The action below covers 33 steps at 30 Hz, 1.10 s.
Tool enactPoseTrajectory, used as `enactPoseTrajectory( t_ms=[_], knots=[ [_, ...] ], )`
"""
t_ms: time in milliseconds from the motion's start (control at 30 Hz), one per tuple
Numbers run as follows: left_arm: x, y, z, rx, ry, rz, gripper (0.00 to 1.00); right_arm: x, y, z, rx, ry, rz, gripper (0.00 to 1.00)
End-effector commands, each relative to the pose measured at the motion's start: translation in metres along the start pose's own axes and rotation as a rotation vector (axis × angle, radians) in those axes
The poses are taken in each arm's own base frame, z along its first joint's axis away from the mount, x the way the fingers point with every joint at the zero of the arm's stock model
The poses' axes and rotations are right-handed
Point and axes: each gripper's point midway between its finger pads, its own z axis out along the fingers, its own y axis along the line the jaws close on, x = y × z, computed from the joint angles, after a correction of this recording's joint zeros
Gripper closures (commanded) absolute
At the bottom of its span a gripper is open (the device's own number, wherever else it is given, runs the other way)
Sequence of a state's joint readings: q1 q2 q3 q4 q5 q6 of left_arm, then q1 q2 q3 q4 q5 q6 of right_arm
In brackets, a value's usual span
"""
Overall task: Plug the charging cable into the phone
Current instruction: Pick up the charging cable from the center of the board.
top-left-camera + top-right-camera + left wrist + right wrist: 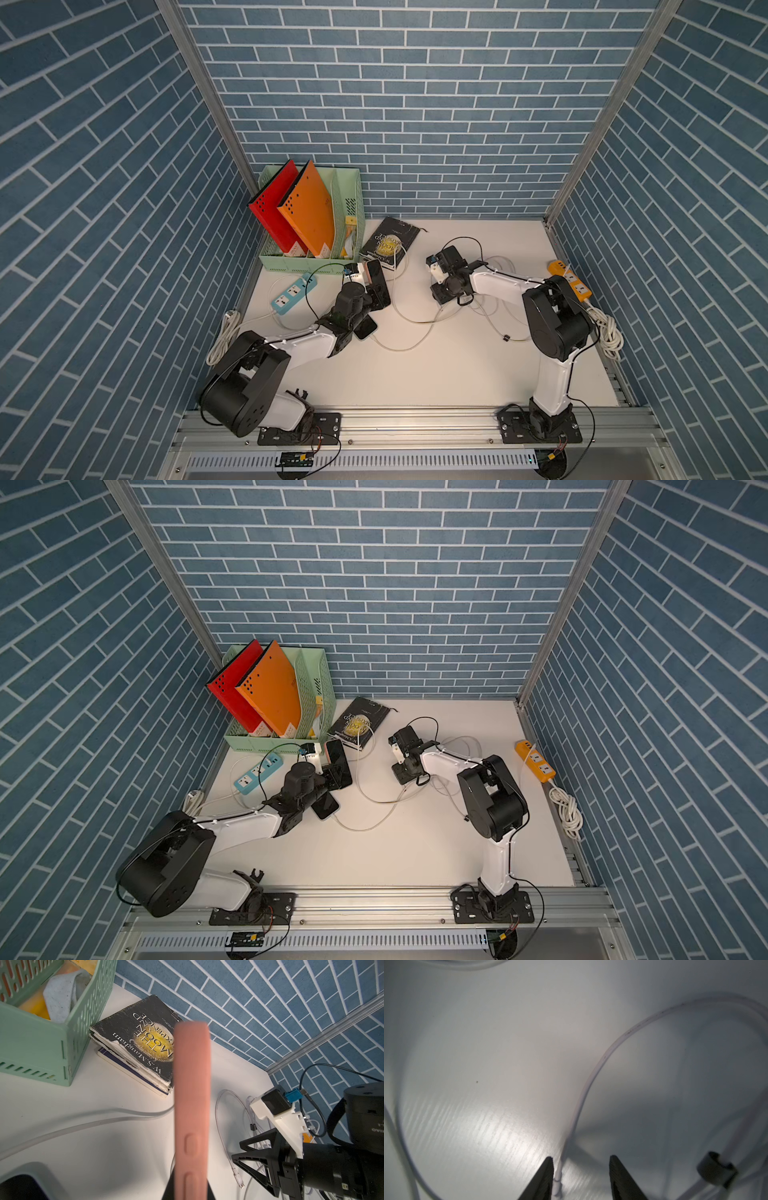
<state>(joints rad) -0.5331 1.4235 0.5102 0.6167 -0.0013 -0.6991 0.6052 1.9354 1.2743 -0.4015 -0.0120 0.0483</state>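
While the left end effector [375, 293] is closed on the phone in a salmon-pink soft case [191, 1088] and holds it lifted off the white tabletop [457, 365], the right end effector [581, 1157] stands open, low over the tabletop. Between its two black fingers [548, 1169] lies the thin white charging cable [591, 1082] — its plug end [557, 1186] is just beside one finger, not clamped. The held phone is near the black paperback book [388, 243] and the mint-green plastic file rack [291, 266]. A second dark phone [365, 328] lies flat on the tabletop, partly under the left arm — well apart from the right end effector.
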Motion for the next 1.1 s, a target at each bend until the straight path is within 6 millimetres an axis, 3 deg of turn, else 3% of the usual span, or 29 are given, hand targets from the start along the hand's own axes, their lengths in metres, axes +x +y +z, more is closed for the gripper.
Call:
enactPoseTrajectory(
  t_ms=[0, 367, 667, 867, 1067],
  knots=[
    [-0.016, -0.012, 0.001, 0.044, -0.049, 0.004, 1.00, 0.030, 0.003, 0.012, 0.019, 0.104, 0.051, 0.56],
    [-0.016, -0.010, -0.001, 0.037, -0.051, 0.004, 1.00, 0.058, 0.030, 0.020, 0.011, 0.156, 0.028, 0.59],
    [-0.016, -0.009, -0.002, 0.031, -0.051, 0.010, 1.00, 0.077, 0.027, 0.026, 0.040, 0.198, 0.041, 0.80],
    [-0.016, -0.008, -0.002, 0.029, -0.051, 0.009, 1.00, 0.057, 0.025, 0.026, 0.055, 0.156, 0.037, 1.00],
    [-0.017, -0.007, -0.004, 0.022, -0.056, 0.011, 1.00, 0.011, 0.028, 0.015, 0.045, 0.021, 0.051, 1.00]
  ],
)
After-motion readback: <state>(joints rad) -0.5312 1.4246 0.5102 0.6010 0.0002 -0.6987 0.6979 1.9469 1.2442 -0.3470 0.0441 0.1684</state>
